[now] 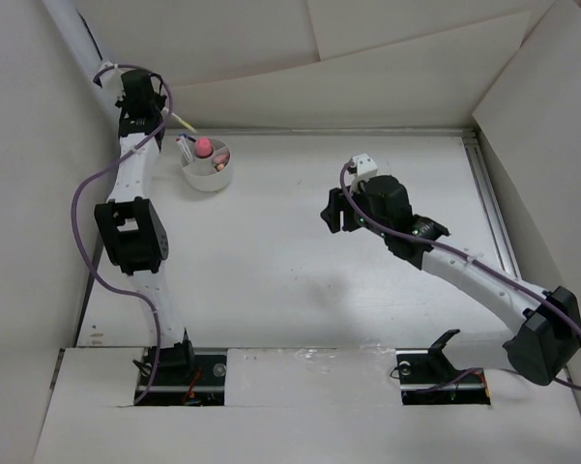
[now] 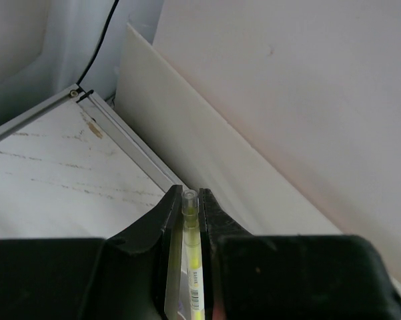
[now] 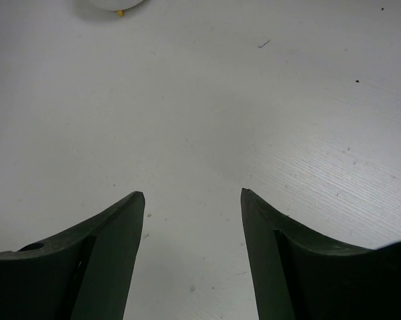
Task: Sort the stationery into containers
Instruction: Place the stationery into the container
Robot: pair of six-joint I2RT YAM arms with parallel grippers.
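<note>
A thin yellow pen with a clear cap is clamped between the jaws of my left gripper, which is shut on it. From above, the left gripper is raised at the far left and the pen slants down toward the round white cup. A tube with a round pink cap stands in the cup beside other small pieces. My right gripper hovers mid-table, open and empty. In its wrist view the right gripper has only bare table between the jaws, and the cup's rim peeks in at the top.
White cardboard walls enclose the table on the back and both sides. A metal rail runs along the table's far edge below the left gripper. Another rail lines the right side.
</note>
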